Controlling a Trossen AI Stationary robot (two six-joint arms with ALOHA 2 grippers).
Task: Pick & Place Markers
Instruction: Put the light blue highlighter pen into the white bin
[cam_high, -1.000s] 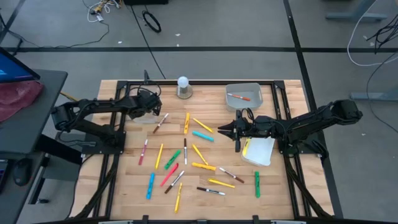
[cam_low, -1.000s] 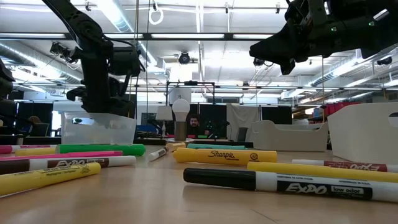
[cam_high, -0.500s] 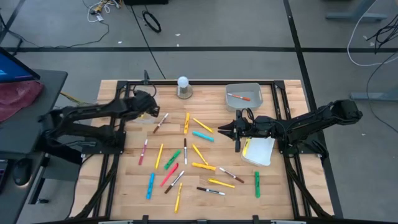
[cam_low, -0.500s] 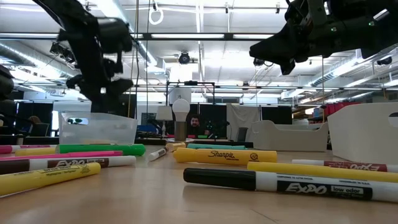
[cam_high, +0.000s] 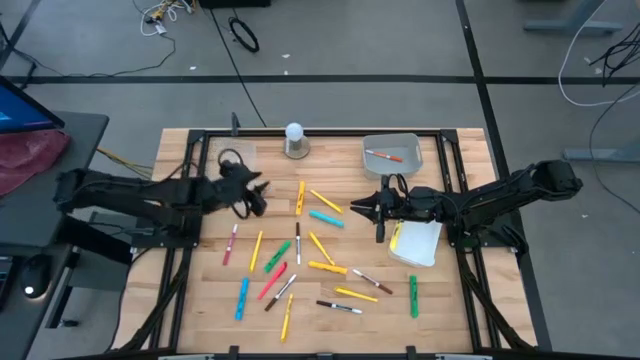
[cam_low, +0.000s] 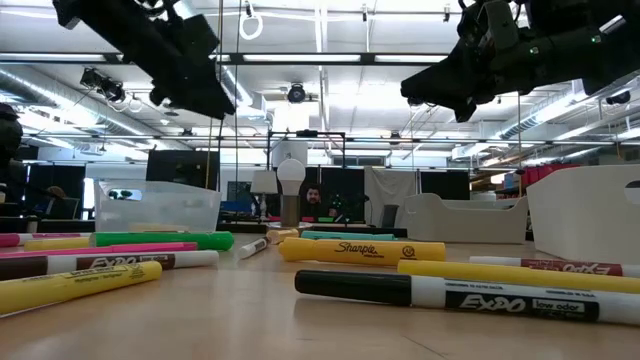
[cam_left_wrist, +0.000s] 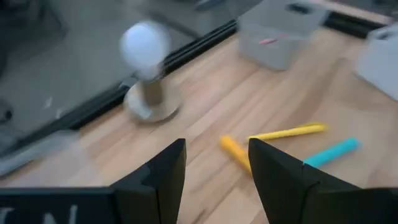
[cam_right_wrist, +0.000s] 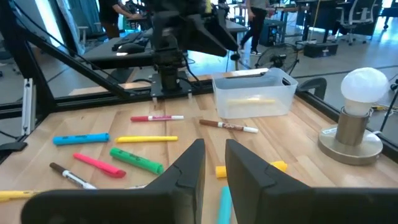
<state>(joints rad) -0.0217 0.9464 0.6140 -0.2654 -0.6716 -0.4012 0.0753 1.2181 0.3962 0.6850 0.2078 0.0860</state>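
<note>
Many markers (cam_high: 300, 250) lie flat and scattered on the wooden table, mostly yellow, with green, pink, teal and dark ones; a yellow marker (cam_left_wrist: 289, 131) and a teal marker (cam_left_wrist: 329, 152) show ahead of my left gripper. My left gripper (cam_high: 255, 197) hovers open above the table's left middle, slanting down, with nothing between its fingers (cam_left_wrist: 161, 177). My right gripper (cam_high: 358, 208) hangs above the table's right middle, pointing left; its fingers (cam_right_wrist: 193, 165) stand a narrow gap apart with nothing between them.
A clear bin (cam_high: 235, 158) with a yellow marker inside stands at the far left. A grey bin (cam_high: 392, 155) holds an orange marker, and a white bin (cam_high: 418, 243) stands by the right arm. A white round-topped knob (cam_high: 294, 140) stands at the far edge.
My left gripper has swung away from over the clear bin toward the table's near edge and middle. It has risen and tipped from pointing down to a shallow slant. The right arm has kept still.
</note>
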